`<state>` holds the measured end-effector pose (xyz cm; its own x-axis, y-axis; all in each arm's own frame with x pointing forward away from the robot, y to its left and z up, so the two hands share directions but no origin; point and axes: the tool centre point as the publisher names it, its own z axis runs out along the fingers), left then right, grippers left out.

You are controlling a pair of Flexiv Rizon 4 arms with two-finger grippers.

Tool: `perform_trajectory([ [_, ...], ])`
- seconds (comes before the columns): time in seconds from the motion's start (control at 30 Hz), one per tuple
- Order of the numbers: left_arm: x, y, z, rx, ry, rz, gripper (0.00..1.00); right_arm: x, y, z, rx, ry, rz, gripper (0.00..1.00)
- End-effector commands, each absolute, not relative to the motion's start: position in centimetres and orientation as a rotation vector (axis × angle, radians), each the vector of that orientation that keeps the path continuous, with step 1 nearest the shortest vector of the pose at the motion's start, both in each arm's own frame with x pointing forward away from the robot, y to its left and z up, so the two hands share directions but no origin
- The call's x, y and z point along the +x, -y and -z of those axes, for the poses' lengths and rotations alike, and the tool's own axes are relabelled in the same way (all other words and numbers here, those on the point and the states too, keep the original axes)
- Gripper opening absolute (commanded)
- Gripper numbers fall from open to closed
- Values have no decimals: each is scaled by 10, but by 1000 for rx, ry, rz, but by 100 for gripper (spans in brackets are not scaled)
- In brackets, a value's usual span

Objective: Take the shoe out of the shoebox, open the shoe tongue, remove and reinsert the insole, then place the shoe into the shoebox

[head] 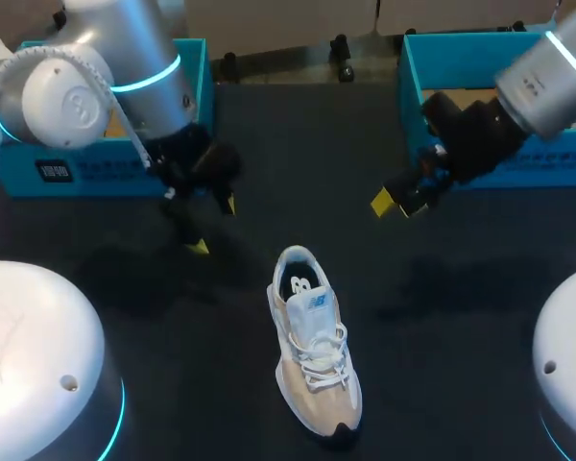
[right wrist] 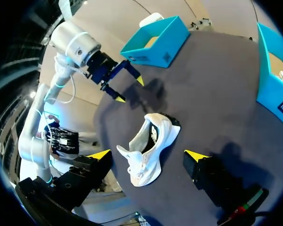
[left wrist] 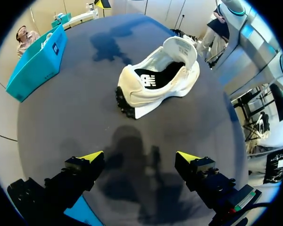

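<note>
Currently the shoe (head: pixel 314 351) stands upright on its sole on the dark table (head: pixel 298 144), outside both boxes, with its heel toward them and its toe pointing the other way. It is white and beige with the laces done up, and a dark insole (left wrist: pixel 155 77) with a white mark shows through the opening. Behind the shoe and to its left, the left gripper (head: pixel 214 226) hangs above the table with its fingers spread wide and nothing between them; in its wrist view the shoe's heel lies ahead of the open fingers (left wrist: pixel 92 156). Behind the shoe and to its right, the right gripper (head: pixel 394 205) is likewise wide open and holds nothing, well apart from the shoe. Farther back from the shoe, a blue box (head: pixel 125 168) sits to its left and another blue box (head: pixel 538 163) to its right.
</note>
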<state>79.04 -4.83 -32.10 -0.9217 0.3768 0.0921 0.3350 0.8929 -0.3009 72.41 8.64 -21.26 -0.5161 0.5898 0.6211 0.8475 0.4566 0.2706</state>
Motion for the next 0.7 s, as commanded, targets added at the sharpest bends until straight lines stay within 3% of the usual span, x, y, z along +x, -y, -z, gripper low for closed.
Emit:
perform_trajectory([
  [0.03, 792, 35, 308, -574, 2908, -419, 100, 726, -95, 204, -1177, 2305, 696, 100],
  [0.7, 812, 8, 287, -570, 2990, -326, 100, 728, -105, 193, -1170, 2320, 651, 100],
])
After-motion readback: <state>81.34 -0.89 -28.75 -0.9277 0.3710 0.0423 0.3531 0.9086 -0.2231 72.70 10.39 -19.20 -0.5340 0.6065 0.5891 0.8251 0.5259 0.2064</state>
